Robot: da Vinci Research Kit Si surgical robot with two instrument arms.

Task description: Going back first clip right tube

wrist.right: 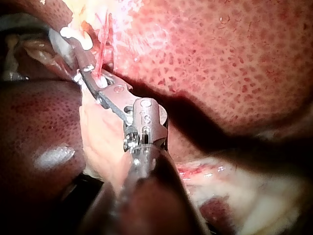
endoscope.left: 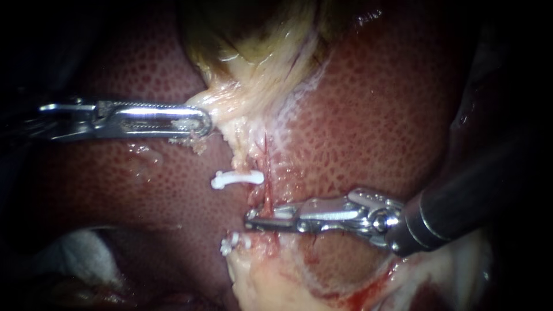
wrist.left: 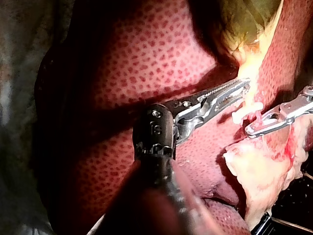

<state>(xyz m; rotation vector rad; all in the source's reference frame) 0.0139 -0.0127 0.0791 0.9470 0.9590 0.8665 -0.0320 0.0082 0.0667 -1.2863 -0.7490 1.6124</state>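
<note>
Mottled red liver point(endoscope.left: 374, 115) lies behind everything, and from the left my left instrument point(endoscope.left: 199, 122) has its jaws clamped on the pale tissue point(endoscope.left: 230, 106) hanging under the gallbladder point(endoscope.left: 253, 34). Ahead of those jaws and lower, a thin red tube point(endoscope.left: 267, 193) carries a white clip point(endoscope.left: 237, 179). My right instrument point(endoscope.left: 253, 220) lies across the tube just beside that clip, jaws slightly parted and holding a white clip around the tube, with another clip point(endoscope.left: 230, 245) just past them on the other side.

pale yellowish gallbladder point(endoscope.left: 259, 52) lies against the mottled red liver point(endoscope.left: 374, 115).
</note>
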